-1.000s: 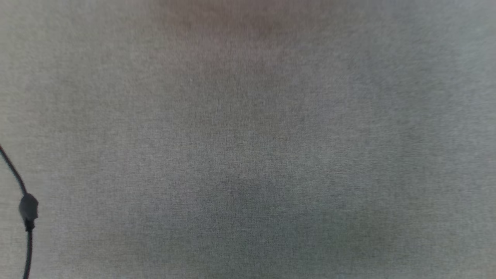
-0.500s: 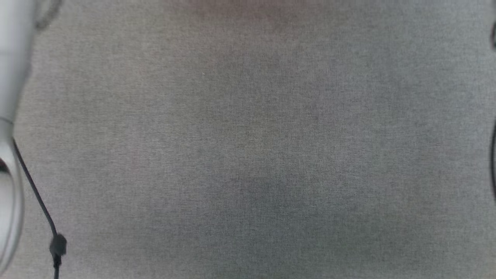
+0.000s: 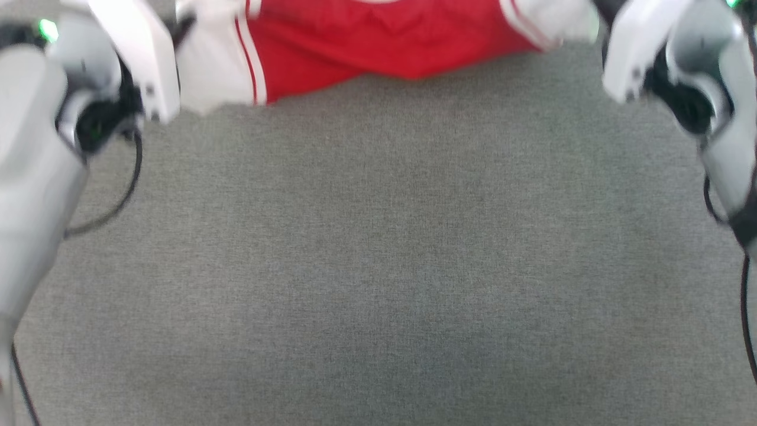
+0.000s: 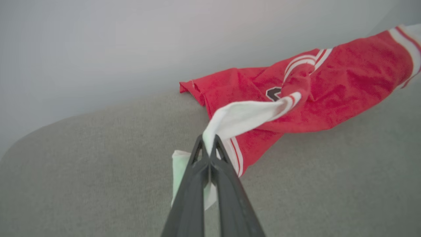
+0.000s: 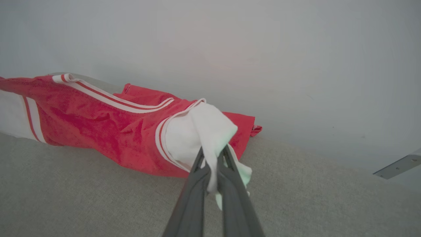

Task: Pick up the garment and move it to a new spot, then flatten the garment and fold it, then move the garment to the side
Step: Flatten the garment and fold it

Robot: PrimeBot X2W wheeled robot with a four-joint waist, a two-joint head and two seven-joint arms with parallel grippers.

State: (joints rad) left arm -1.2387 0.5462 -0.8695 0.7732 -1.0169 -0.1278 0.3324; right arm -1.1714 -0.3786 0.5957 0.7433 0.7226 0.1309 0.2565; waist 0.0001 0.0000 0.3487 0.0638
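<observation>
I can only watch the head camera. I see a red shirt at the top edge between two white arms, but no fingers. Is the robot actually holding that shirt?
Observer: Yes. The left gripper is shut on a white sleeve of the shirt.
Operator: And on the other side?
Observer: The right gripper is shut on the other white sleeve.
Operator: So is the shirt hanging in the air?
Observer: No. Its red middle seems to rest, bunched up, on the grey surface, with the two sleeves pulled up towards the grippers.
</observation>
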